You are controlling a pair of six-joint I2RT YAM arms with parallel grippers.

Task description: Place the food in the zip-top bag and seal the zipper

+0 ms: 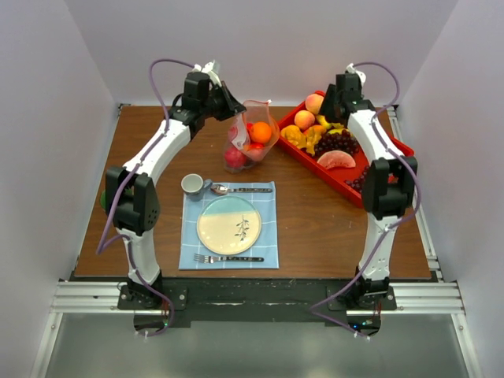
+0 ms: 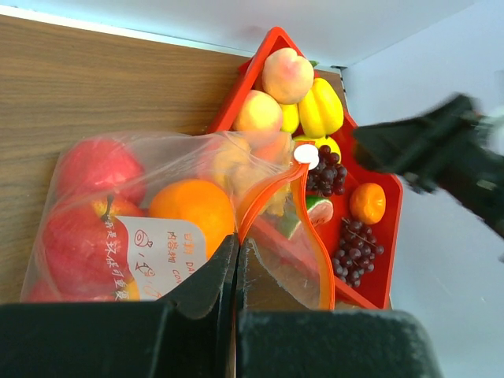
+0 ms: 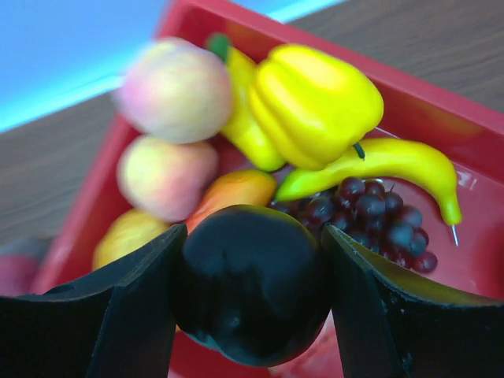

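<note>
Two grips divide the work. Just left of the red tray, the left gripper is clamped on the zip-top bag beside its zipper, propping the mouth open toward the tray; apples and an orange sit inside. Over the tray, the right gripper hugs a dark round fruit, visible only to its wrist camera, with peaches and grapes beyond.

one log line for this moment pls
left gripper: shut on zip-top bag | right gripper: shut on dark fruit over red tray | zipper: open
</note>
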